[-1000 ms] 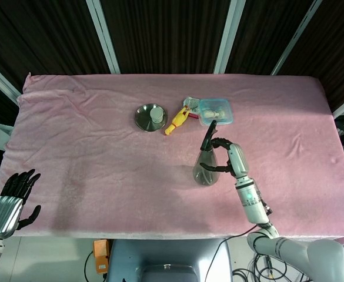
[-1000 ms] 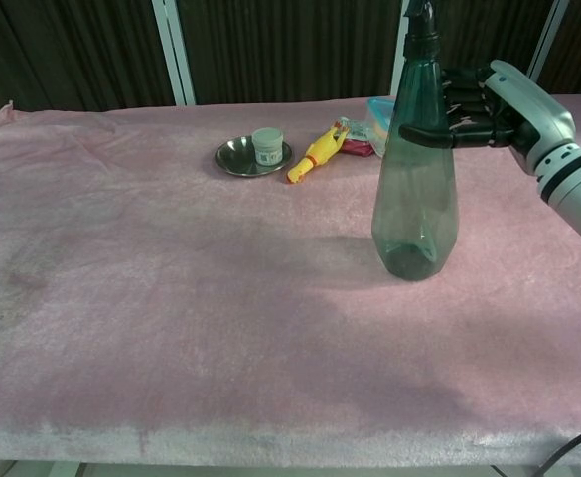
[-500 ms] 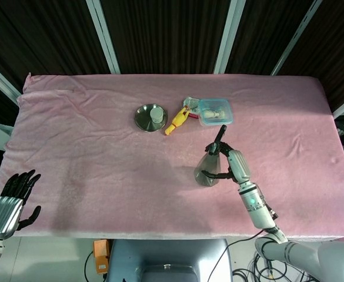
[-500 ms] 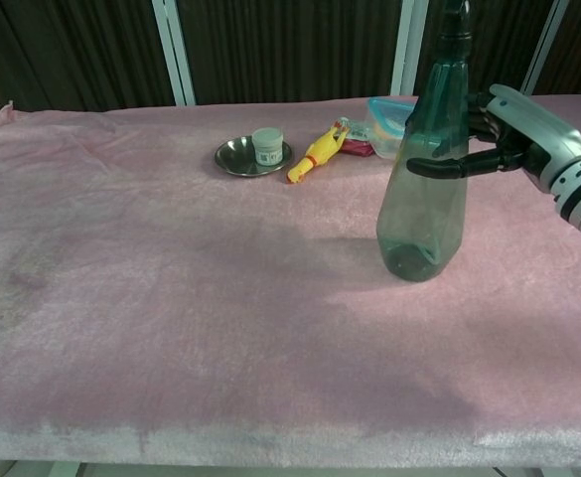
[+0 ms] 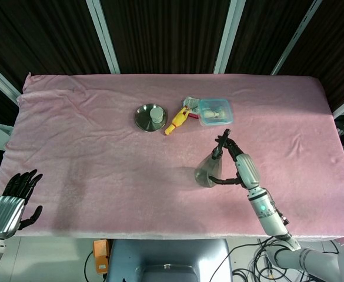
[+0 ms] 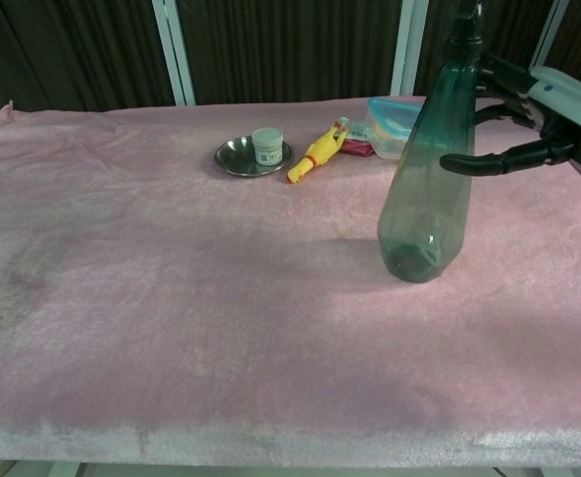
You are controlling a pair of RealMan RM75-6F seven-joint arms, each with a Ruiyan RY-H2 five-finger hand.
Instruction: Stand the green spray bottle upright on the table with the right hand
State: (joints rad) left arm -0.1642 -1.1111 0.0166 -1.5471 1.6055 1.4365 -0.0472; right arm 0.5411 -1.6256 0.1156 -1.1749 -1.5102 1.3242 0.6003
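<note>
The green spray bottle has its base on the pink cloth right of the table's middle and stands upright, beside my right hand. That hand's fingers are spread wide around the bottle's upper half: the thumb points at its side and the other fingers lie by the neck, touching it loosely. My left hand hangs with its fingers apart off the table's front left corner, holding nothing.
At the back middle are a metal dish with a small jar, a yellow rubber chicken and a clear lidded container. Pink cloth covers the table.
My right hand has loosened its grip and drawn back to the right. The bottle has gone from leaning to upright, its base staying in place. The left hand is still.
</note>
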